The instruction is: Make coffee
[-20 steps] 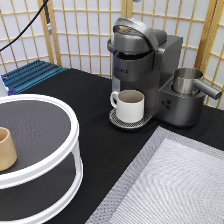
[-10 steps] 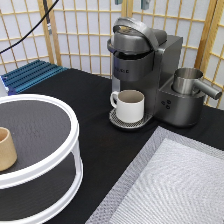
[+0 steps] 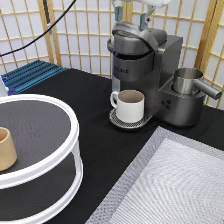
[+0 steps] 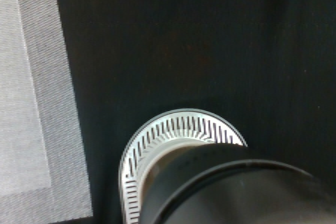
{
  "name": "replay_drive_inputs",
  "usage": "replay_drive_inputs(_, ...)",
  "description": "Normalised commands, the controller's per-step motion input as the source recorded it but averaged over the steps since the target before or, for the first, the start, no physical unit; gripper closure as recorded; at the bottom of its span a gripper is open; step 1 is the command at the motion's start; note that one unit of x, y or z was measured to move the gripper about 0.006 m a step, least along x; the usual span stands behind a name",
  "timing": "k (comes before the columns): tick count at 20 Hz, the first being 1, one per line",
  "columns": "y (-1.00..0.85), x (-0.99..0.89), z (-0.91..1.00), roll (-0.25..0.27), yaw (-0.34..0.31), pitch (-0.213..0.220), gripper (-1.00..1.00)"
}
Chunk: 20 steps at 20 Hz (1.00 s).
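At the exterior view's top edge, the gripper point(image 3: 132, 17) was cropped above the coffee machine point(image 3: 142, 65); its fingers stood apart. No pod showed. Only the wrist view showed the drip tray point(image 4: 161, 145) from above.

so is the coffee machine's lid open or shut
Not fully shut: the coffee machine lid's handle is still raised. The pincer hangs just above it.

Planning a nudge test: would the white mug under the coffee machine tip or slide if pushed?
Mug looks squat and wide-based, so probably slides rather than tips; its handle likely makes it swivel. The tool hovers open above the machine.
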Motion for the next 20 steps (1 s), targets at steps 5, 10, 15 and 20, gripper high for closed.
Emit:
replay_drive_inputs(5, -0.65, -0.33, -0.29, 0.000, 0.000, 0.000, -1.00)
replay_drive_inputs(10, -0.51, -0.36, -0.42, 0.004, 0.001, -0.009, -1.00)
replay_drive_inputs(15, 0.17, 0.08, -0.71, -0.049, 0.004, -0.047, -1.00)
replay_drive_inputs(20, 0.81, -0.04, -0.64, -0.238, -0.004, -0.092, -1.00)
